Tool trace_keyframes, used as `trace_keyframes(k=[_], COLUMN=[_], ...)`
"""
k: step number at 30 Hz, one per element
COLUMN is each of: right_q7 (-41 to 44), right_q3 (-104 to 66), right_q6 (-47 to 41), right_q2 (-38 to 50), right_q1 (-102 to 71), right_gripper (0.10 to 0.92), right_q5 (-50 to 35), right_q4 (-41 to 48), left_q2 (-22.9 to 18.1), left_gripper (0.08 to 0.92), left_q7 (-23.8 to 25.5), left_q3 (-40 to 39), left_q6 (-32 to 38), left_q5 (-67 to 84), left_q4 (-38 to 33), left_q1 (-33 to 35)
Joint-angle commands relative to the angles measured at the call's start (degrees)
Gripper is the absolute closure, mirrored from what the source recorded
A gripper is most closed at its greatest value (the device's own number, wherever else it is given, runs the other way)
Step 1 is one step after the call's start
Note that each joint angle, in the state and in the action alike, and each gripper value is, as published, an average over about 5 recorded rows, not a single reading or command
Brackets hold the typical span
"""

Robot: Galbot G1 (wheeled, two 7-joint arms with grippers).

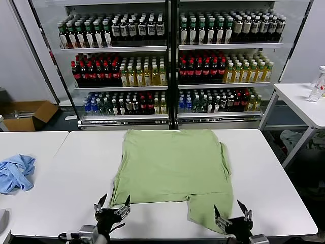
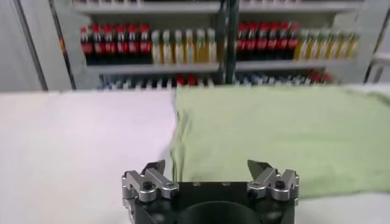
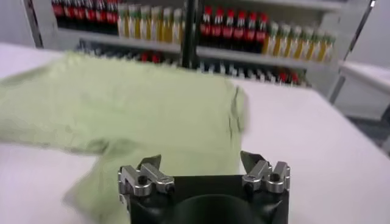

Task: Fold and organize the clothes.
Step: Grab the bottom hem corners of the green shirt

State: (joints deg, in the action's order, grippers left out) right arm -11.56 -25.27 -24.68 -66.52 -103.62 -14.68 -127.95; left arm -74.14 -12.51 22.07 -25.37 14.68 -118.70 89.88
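Two grippers hover at the near edge of the white table [image 1: 66, 173], both with fingers spread and empty. Left gripper [image 1: 112, 204] sits near the green polo shirt's [image 1: 170, 165] near-left corner; right gripper [image 1: 233, 213] sits above its protruding near-right flap. Shirt lies flat, mid-table.

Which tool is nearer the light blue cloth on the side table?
Left. The left tool hangs open at the shirt's near-left corner, closer to the blue cloth; the open right tool is over the shirt's near-right flap.
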Motion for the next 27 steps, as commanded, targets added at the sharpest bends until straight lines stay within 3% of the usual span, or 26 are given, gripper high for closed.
trace_keyframes(k=[1, 5, 8, 18, 27], right_q7=[0.0, -0.2, -0.2, 0.2, 0.4], right_q3=[2.1, 2.9, 3.3, 2.3, -4.3], right_q6=[-2.1, -2.1, -2.1, -1.0, 1.7], right_q2=[-0.7, -0.8, -1.1, -0.6, 2.7], right_q1=[0.1, 0.8, 1.0, 0.3, 0.1], right_gripper=[0.204, 0.249, 0.335, 0.621, 0.877], right_q5=[-0.4, -1.7, -2.5, -5.0, -8.6], right_q4=[2.7, 3.6, 4.0, 2.0, -6.2], left_q2=[1.2, 1.3, 1.6, 3.0, 6.2], left_gripper=[0.177, 0.192, 0.254, 0.54, 0.8], left_q7=[-3.8, -4.6, -4.4, -0.9, 0.9], left_q3=[-0.9, -0.5, -0.3, 0.2, 2.6], left_q6=[-5.6, -5.7, -5.3, -1.1, 2.9], left_q5=[4.3, 6.0, 7.6, 10.7, 12.4], left_q4=[7.6, 7.7, 7.1, 2.5, -6.3], left_q1=[-5.1, -5.2, -4.8, -2.7, 0.5])
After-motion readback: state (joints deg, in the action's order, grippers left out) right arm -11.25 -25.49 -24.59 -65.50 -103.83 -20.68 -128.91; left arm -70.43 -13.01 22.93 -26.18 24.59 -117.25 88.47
